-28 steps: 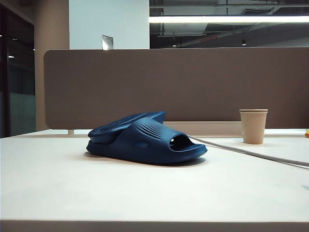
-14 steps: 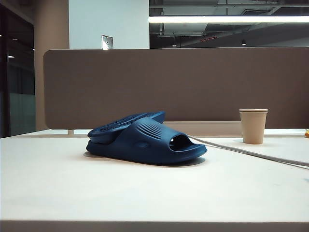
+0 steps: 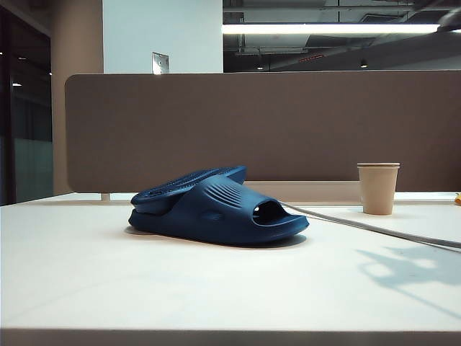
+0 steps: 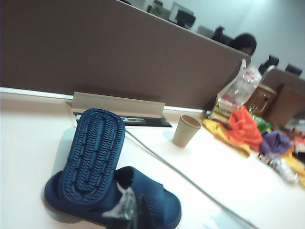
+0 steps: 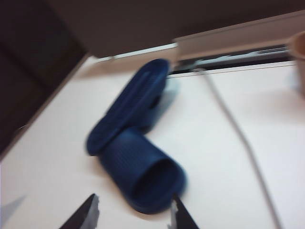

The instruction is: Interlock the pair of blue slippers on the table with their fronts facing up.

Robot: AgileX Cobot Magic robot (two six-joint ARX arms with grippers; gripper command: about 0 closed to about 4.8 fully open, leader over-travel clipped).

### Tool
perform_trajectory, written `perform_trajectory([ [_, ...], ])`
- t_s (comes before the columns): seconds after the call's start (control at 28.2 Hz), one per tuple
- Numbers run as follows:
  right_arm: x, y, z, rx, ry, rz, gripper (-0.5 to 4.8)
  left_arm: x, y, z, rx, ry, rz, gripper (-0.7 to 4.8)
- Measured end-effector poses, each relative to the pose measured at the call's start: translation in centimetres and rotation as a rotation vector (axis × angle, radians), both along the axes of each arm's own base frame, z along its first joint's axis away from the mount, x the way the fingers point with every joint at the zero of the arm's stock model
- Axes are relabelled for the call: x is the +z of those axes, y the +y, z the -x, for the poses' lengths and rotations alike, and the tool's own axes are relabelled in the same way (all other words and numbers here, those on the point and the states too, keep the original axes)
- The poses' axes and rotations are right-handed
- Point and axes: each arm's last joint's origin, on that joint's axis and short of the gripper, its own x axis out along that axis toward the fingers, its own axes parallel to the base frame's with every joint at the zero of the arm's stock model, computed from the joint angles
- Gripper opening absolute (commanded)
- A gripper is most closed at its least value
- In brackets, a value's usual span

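Open-plan office, brown desk partition (image 3: 288, 130), monitors (image 4: 185, 18) behind, exposed ceiling

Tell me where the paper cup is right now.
The paper cup stands upright on the right of the exterior view, on the table before the brown partition, right of the slippers, beyond the cable.

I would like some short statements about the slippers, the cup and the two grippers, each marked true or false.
1. One dark navy foam slipper lies sole up across the other navy slipper. True.
2. The beige paper cup lies on its side. False: it stands upright.
3. The right gripper holds a slipper. False: its fingers stand apart, gripping nothing.
4. The left gripper is shut, near the slippers. True.
5. A grey cable runs across the white table. True.
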Motion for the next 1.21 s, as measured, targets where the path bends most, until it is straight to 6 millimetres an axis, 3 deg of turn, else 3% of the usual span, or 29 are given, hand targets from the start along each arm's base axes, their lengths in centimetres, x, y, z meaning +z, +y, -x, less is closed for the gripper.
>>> perform_trajectory([
  [0.25,-0.1,0.9,-2.5,0.138,-0.027,-0.028,1.96,1.4,-0.2,-2.9,-0.02,0.033,-0.071,-0.06],
  [0.35,-0.5,1.2,-3.2,0.153,-0.024,-0.029,1.43,1.4,-0.3,-4.4,-0.041,0.067,-0.095,-0.06],
  [0.46,-1.0,1.5,-3.9,0.169,-0.012,-0.025,1.43,1.4,-0.5,-6.1,-0.066,0.091,-0.123,-0.06],
  [0.64,-1.6,1.8,-4.9,0.176,0.008,-0.025,1.43,0.4,-0.6,-8.7,-0.076,0.178,-0.133,-0.06],
  [0.96,-0.7,2.3,-8.3,0.208,0.056,-0.033,1.44,-1.9,-2.0,-13.2,-0.137,0.201,-0.187,-0.05],
  [1.21,-0.8,4.0,-11.1,0.293,0.08,-0.043,1.44,-3.3,-3.4,-17.2,-0.191,0.263,-0.192,-0.02],
])
